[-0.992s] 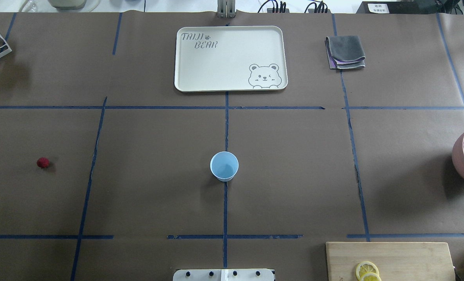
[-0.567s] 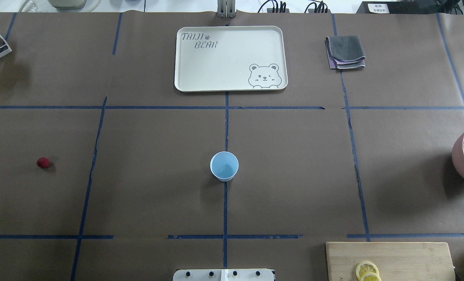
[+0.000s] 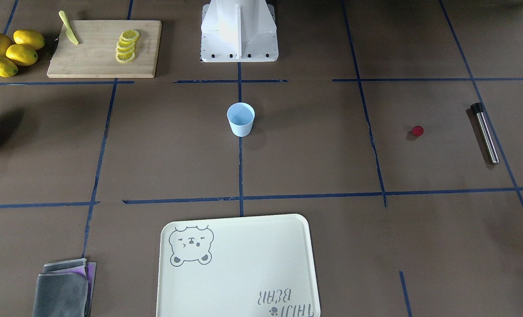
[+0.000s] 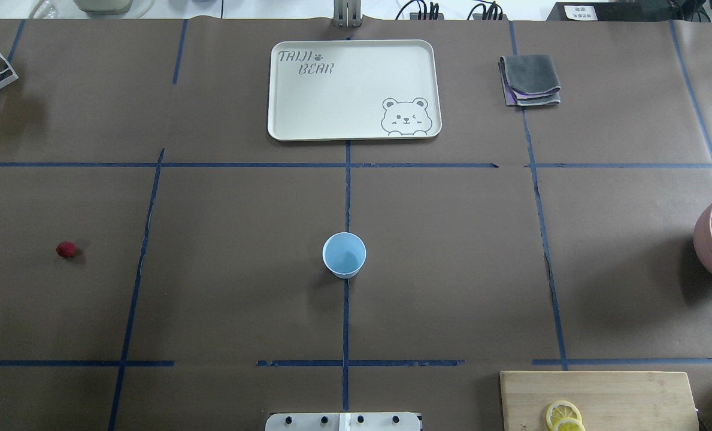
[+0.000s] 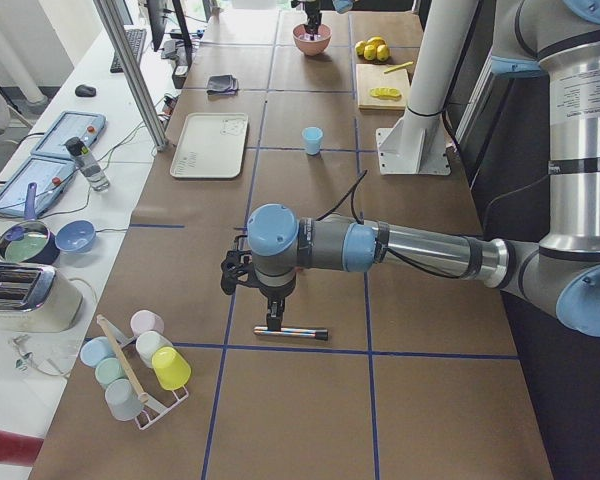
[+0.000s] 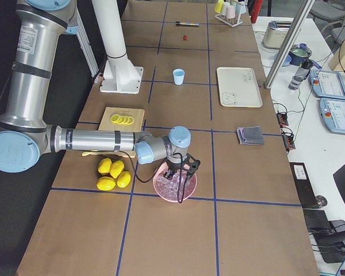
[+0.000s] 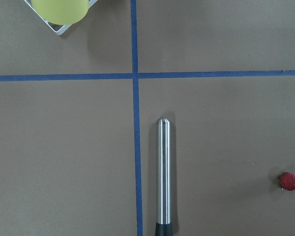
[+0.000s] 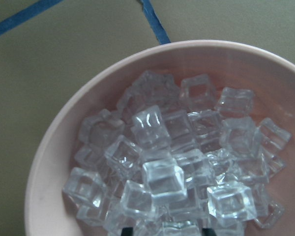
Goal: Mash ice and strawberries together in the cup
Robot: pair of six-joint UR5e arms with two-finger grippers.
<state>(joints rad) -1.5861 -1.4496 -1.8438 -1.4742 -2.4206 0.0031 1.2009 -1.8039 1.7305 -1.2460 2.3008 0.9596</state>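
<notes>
Pale-blue cup (image 4: 344, 254) empty, strawberry (image 4: 65, 249) unmoved. Right gripper (image 8: 165, 231) shifted slightly over ice (image 8: 162, 179) in pink bowl (image 8: 49, 196), parted, nothing held, first pick pending. Left gripper (image 5: 272, 315) above steel muddler (image 7: 163, 177), opening impossible to tell.

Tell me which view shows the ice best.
Right wrist: the ice fills the frame, single cubes clear in the bowl. Overhead catches a sliver at its right edge; exterior right shows it small and partly hidden; the rest, barely.

One cup (image 4: 344, 254) outside the rack, one strawberry (image 4: 65, 249), four lemons (image 3: 21, 54), one tray (image 3: 239, 264).
</notes>
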